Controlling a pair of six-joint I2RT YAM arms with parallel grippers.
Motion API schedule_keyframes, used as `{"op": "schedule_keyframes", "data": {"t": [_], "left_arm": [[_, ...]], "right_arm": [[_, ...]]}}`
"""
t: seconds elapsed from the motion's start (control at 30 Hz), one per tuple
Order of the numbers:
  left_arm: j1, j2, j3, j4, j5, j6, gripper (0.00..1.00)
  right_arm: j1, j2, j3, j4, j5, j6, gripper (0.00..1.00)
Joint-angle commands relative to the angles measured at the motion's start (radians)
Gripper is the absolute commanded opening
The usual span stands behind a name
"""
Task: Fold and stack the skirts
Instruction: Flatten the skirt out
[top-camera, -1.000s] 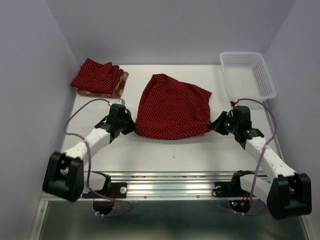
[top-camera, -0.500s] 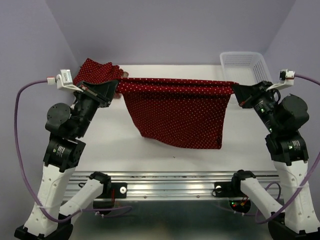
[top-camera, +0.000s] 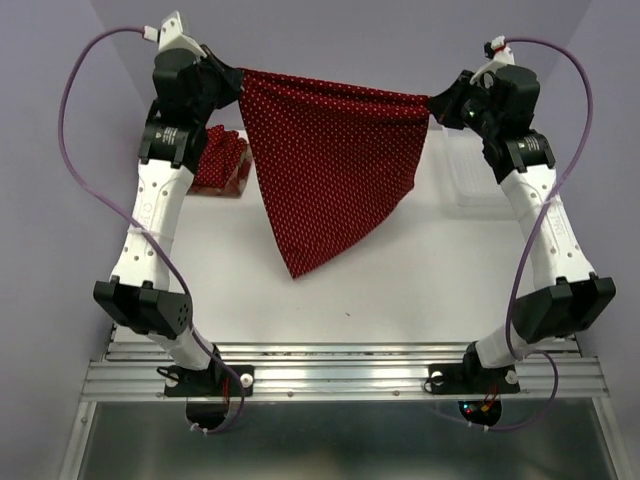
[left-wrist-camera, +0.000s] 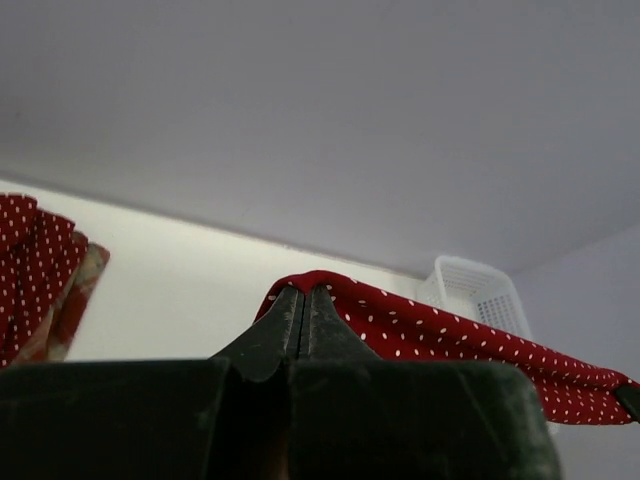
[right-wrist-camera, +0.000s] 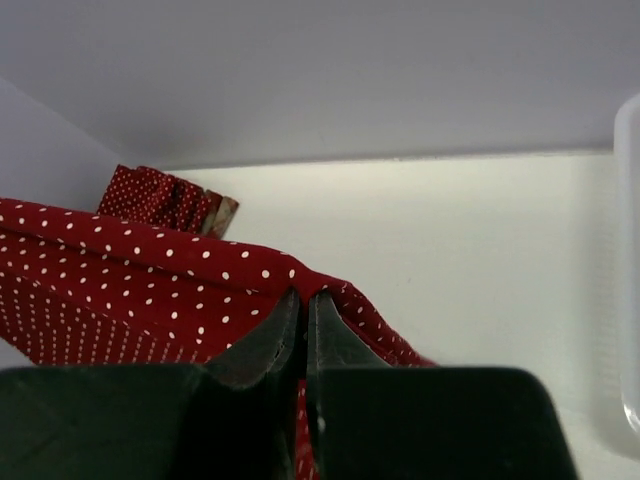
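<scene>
dotted skirt (top-camera: 335, 170) was off the table (top-camera: 400, 290), stretched in the air between both arms, top edge roughly level and taut, slight sag in the middle. body hung down in a skewed triangle, lowest point toward the left side. couldn't tell from the top view whether that tip touched the tabletop.

left gripper (top-camera: 232, 85) held the skirt's left top corner. left wrist view: jaws pinched together on the red cloth (left-wrist-camera: 450, 335), no gap visible at the tips (left-wrist-camera: 303, 300). right gripper (top-camera: 440, 103) held the right top corner, same story in the right wrist view: jaws clamped on the fabric (right-wrist-camera: 130, 270) at the tips (right-wrist-camera: 303, 305).

both arms were raised high and extended toward the back wall.

folded pile (top-camera: 220, 160) sat at the far left of the table, below and just beside the left arm: dotted fabric on top, plaid edge showing underneath. well apart from the hanging skirt.

white mesh basket (top-camera: 480, 175) was at the far right of the table, partly hidden behind the right arm.
</scene>
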Motion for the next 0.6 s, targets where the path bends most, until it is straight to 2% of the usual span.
{"op": "schedule_keyframes", "data": {"t": [0.0,0.03,0.07,0.17,0.2,0.23,0.3,0.33,0.37,0.4,0.43,0.57], "left_arm": [[0.076,0.046,0.348,-0.046,0.073,0.068,0.00],[0.084,0.072,0.428,-0.076,0.114,0.077,0.00],[0.090,0.073,0.438,-0.081,0.126,0.080,0.00],[0.093,-0.021,0.256,-0.016,0.126,0.094,0.00],[0.093,-0.054,0.090,0.044,0.117,0.096,0.00],[0.093,-0.093,0.003,0.070,0.107,0.096,0.00],[0.095,-0.209,-0.187,0.133,0.079,0.077,0.00],[0.093,-0.284,-0.375,0.190,0.076,0.051,0.00],[0.093,-0.321,-0.474,0.218,0.085,0.034,0.00],[0.093,-0.350,-0.656,0.271,0.093,0.013,0.00],[0.093,-0.407,-0.739,0.288,0.096,-0.010,0.00],[0.093,-0.512,-1.115,0.339,0.128,-0.107,0.00]], "right_arm": [[-0.002,0.010,0.268,0.061,-0.017,-0.074,0.01],[-0.002,0.016,0.282,0.061,-0.018,-0.077,0.01],[-0.002,0.013,0.283,0.061,-0.024,-0.078,0.01],[-0.002,-0.048,0.167,0.068,-0.033,-0.078,0.01],[-0.002,-0.071,0.115,0.075,-0.033,-0.078,0.02],[-0.002,-0.094,-0.011,0.079,-0.030,-0.075,0.03],[-0.002,-0.172,-0.158,0.108,-0.030,-0.063,0.04],[-0.002,-0.221,-0.306,0.130,-0.041,-0.051,0.06],[-0.002,-0.243,-0.380,0.145,-0.064,-0.031,0.06],[-0.002,-0.267,-0.457,0.166,-0.090,-0.019,0.07],[-0.002,-0.287,-0.608,0.211,-0.122,-0.005,0.08],[-0.002,-0.361,-0.868,0.217,-0.286,0.069,0.12]]}}
